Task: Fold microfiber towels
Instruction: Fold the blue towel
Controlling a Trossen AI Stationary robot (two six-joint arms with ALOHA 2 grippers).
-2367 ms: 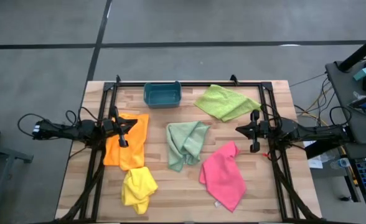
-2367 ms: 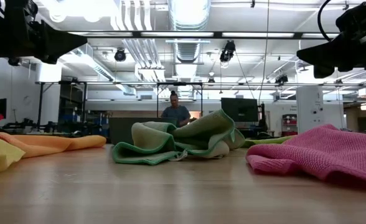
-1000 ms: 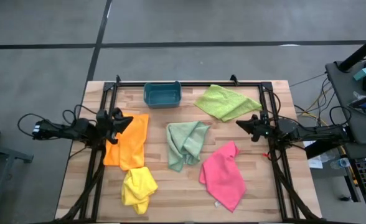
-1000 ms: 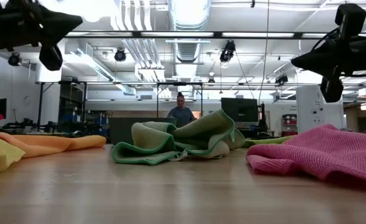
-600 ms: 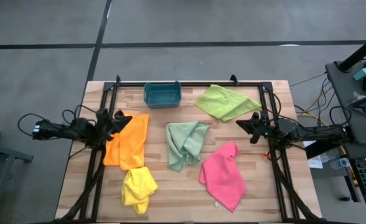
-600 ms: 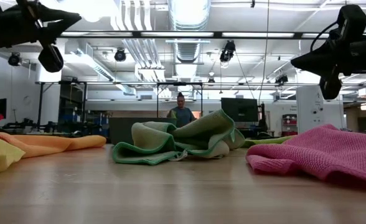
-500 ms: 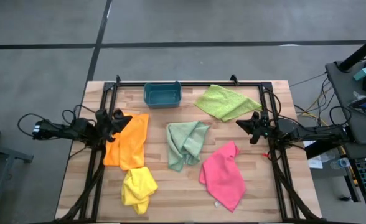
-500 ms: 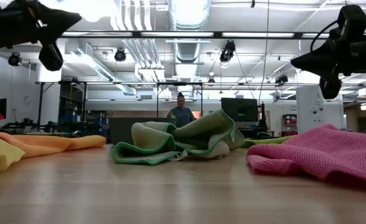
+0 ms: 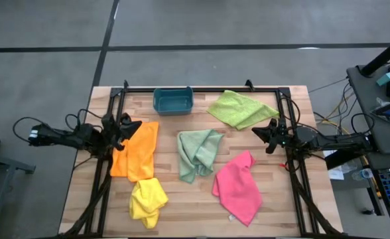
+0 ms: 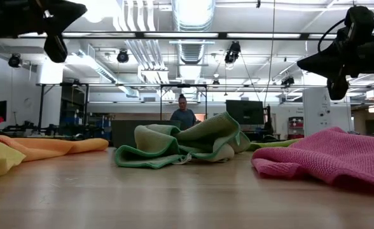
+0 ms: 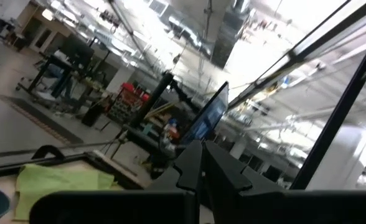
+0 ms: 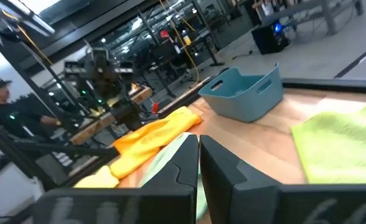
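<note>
Five microfiber towels are lying loose and unfolded on the wooden table (image 9: 75, 192). The orange towel (image 9: 136, 151) is resting at the left side, with the yellow towel (image 9: 148, 201) bunched just beside its near end. The pale mint green towel (image 9: 198, 153) is sitting crumpled at the centre. The lime green towel (image 9: 241, 109) is spread at the far right, and the pink towel (image 9: 239, 188) is lying toward the near right corner. A teal bin (image 9: 173, 100) is standing at the far edge, between the orange and lime green towels.

The left gripper (image 9: 136, 125) is hovering above the far corner of the orange towel, its fingers clenched together and grasping nothing. The right gripper (image 9: 256, 136) is hanging over bare table between the lime green and pink towels, likewise clenched and empty. In the low view both grippers are showing well above the cloths, touching none of them.

From table height, the mint green towel is standing in raised folds, with the pink towel mounded to one side and the orange and yellow towels flat on the other. A person (image 10: 183, 113) is standing in the room beyond the table; what that person is doing cannot be made out at this distance.
</note>
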